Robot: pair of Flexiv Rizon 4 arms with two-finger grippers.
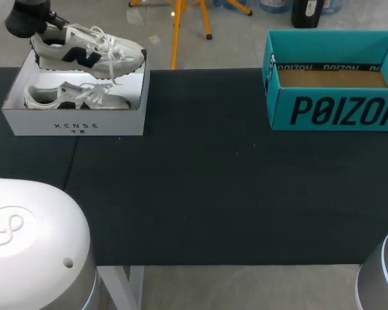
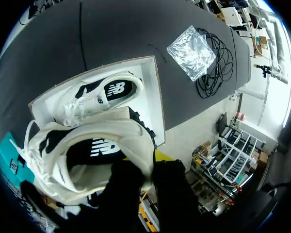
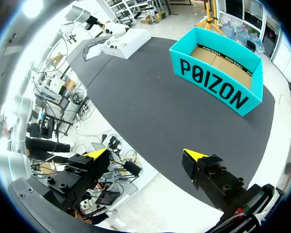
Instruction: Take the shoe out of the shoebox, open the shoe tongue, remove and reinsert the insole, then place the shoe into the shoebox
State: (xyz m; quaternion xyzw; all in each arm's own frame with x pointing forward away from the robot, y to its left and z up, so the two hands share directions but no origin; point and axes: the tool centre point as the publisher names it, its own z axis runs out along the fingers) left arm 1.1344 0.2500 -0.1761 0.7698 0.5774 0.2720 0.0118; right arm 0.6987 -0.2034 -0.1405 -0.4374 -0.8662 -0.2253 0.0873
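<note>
A white sneaker with a black logo hangs tilted above the white shoebox at the table's far left. My left gripper is shut on its heel. In the left wrist view the held sneaker fills the space ahead of the left gripper. A second sneaker lies inside the white shoebox beneath it, and it shows in the head view too. My right gripper stands open and empty off the table's near edge, far from the shoes.
An open teal box with a brown floor stands at the far right, ahead of the right gripper. A clear plastic bag and coiled black cables lie beyond the white shoebox. The black table top spans between the boxes.
</note>
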